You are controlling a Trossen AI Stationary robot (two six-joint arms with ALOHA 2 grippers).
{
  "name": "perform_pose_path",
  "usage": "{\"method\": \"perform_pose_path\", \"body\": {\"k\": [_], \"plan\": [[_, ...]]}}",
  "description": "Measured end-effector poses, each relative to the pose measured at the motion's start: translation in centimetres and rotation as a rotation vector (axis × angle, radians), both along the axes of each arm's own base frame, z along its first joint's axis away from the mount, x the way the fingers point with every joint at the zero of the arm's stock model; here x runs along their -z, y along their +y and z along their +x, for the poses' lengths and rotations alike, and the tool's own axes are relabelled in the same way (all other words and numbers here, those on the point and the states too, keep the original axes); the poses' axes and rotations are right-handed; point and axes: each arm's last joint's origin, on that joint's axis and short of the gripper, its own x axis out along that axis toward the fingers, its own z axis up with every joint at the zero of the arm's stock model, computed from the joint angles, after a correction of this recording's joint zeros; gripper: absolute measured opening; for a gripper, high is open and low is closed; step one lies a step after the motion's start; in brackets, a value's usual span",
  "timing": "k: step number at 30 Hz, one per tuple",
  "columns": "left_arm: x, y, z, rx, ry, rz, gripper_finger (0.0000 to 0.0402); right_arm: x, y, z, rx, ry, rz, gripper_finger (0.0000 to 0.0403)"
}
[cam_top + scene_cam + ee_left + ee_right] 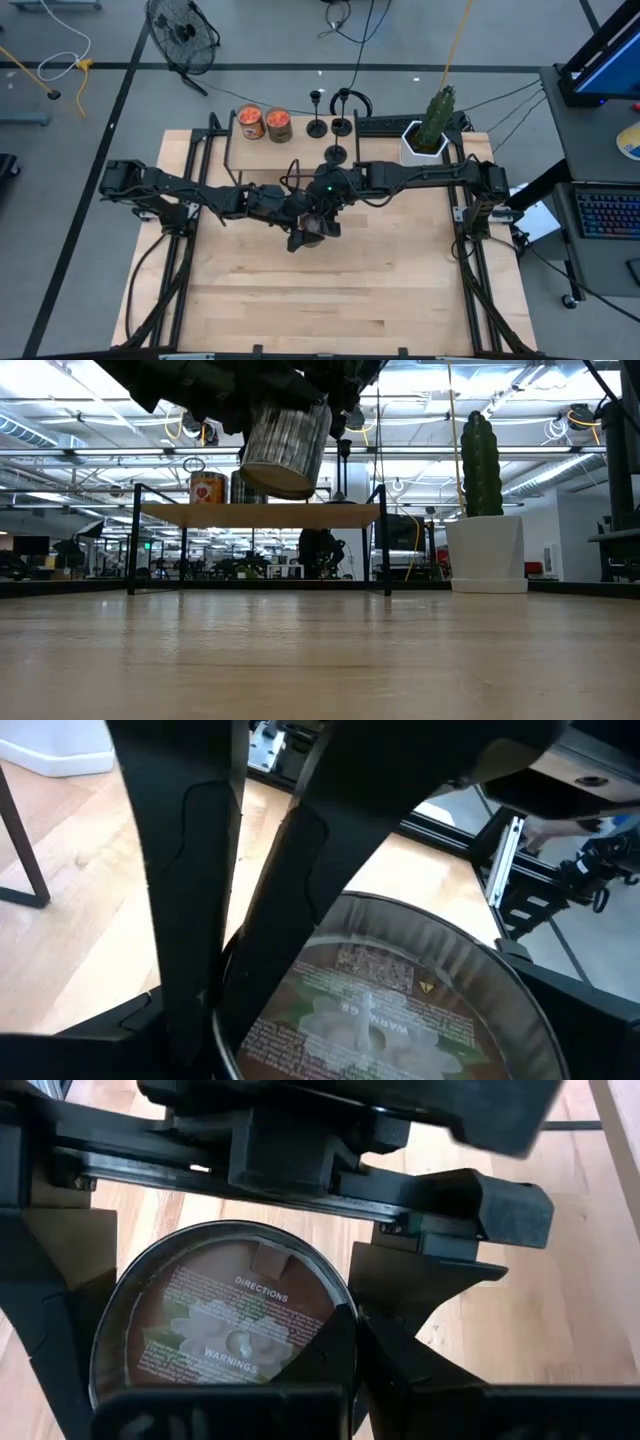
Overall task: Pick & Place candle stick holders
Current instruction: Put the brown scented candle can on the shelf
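A ribbed metal tin hangs tilted above the middle of the table, where both arms meet. Its round end with a printed label faces both wrist cameras. My left gripper has the tin between its widely spread fingers. My right gripper is shut, its tips at the edge of that end. Three black candle stick holders stand by their round bases on a small shelf at the far side, untouched. My left gripper holds the tin by two opposite sides of its wall, one finger on each side, near the labelled end. It comes from the table's left, slanting slightly down. The tin is lifted clear of the table and tilted. My right gripper's shut fingertips lie at the rim of the tin's labelled end, coming from the table's right and slanting down. Whether they press on it, I cannot tell.
Two jars with orange contents stand on the shelf's left part. A cactus in a white pot stands at the far right. The near half of the wooden table lies below and in front of the arms.
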Motion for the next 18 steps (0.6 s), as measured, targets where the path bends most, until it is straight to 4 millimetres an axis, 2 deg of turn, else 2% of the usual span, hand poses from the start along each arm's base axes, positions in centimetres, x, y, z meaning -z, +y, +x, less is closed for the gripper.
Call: {"method": "perform_pose_path", "body": {"k": [4, 9, 18], "plan": [[0.16, -0.14, -0.09, 0.0, 0.022, 0.003, 0.0392, 0.01, 0.0, 0.02, 0.0, -0.001, -0.001, 0.0], [0.4, -0.4, -0.21, 0.014, 0.047, 0.021, 0.0358, 0.04, 0.0, 0.03, -0.003, 0.0, 0.003, 0.0], [0.41, -0.75, -0.23, 0.003, 0.045, 0.051, 0.0355, 0.03, 0.03, 0.03, -0.008, -0.001, -0.001, 0.0]]}}
